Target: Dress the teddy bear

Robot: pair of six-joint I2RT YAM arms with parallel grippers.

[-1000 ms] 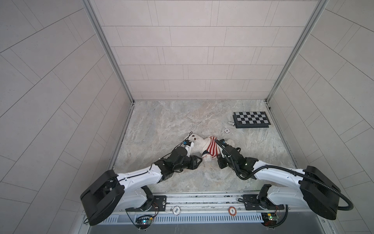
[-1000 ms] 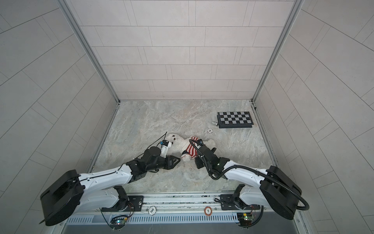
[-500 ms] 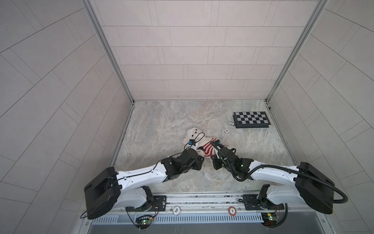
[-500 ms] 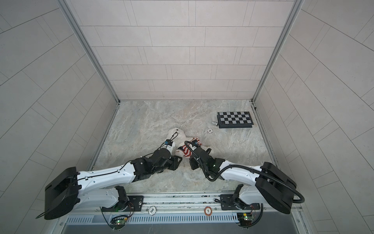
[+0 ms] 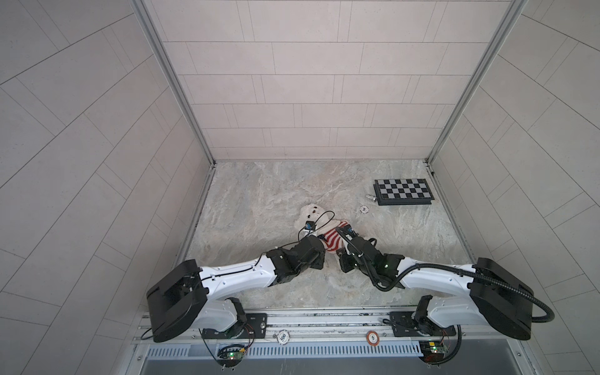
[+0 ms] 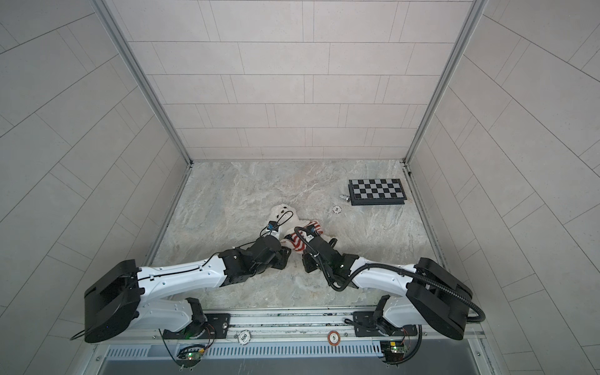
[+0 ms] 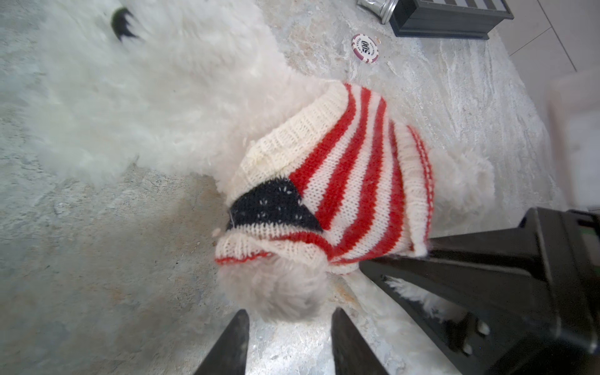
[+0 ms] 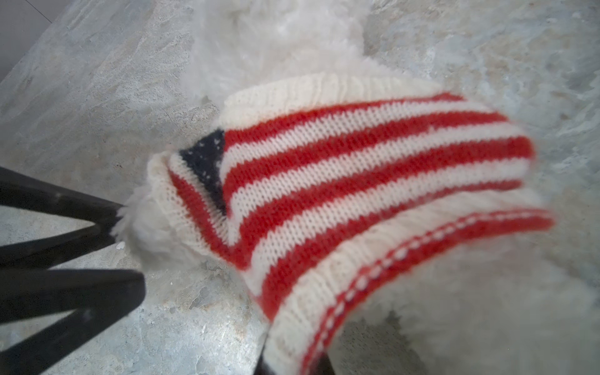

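A robot lab's test cell: pale tiled panels [image 5: 292,97] wall in a marbled tabletop [image 5: 259,194]. Two robot arms [image 5: 233,280] stand on a metal rail [image 5: 324,319], with a checkerboard [image 5: 403,191] and bare circuit boards [image 5: 231,355].

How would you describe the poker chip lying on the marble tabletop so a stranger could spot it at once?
Start at the checkered board in the far right corner of the marble tabletop. Between it and the teddy bear in its striped sweater lies the poker chip. It is a flat disc with purple-and-white edge marked 500, unlike the shiny metal piece beside the board.
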